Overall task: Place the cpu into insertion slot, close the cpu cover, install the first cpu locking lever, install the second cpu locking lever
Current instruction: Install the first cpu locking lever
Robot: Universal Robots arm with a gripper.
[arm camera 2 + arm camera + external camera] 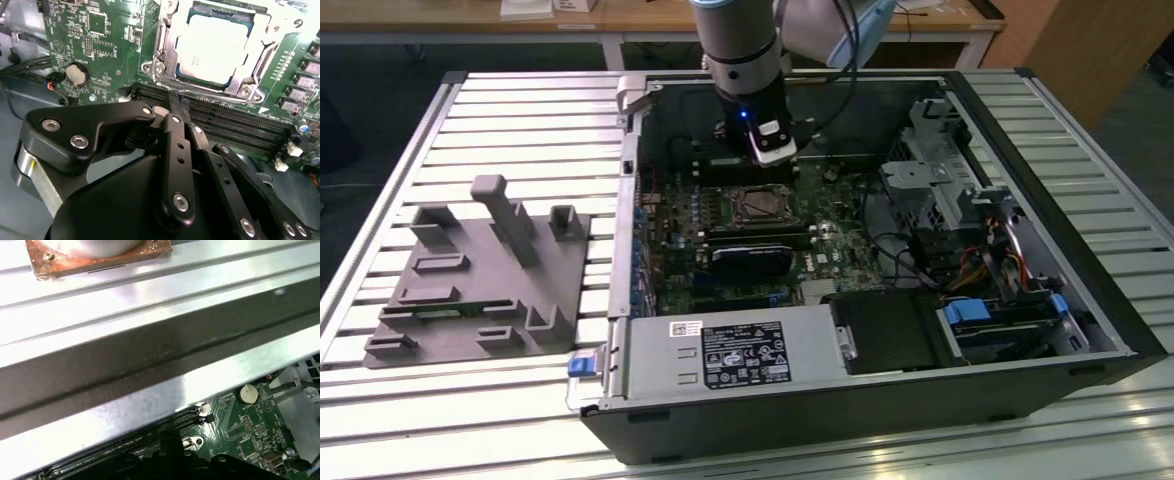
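Observation:
In the second wrist view the cpu [212,42] lies flat in the insertion slot [252,12], its pale metal face showing. The silvery cpu cover [167,50] lies down around the chip's edges. My gripper [175,106] is beside the socket, over the long black memory slots [235,127], with its black fingers together and nothing between them. In the exterior view the gripper [771,160] hangs inside the open computer case, just behind the insertion slot [758,205]. In the second wrist view the locking lever on the socket's left lies down.
The case walls [630,190] surround the green motherboard [841,250]. A drive cage and cables [961,200] fill the exterior view's right. A grey fixture block [480,280] stands on the slatted table at the left. A coin battery [76,75] sits near the socket.

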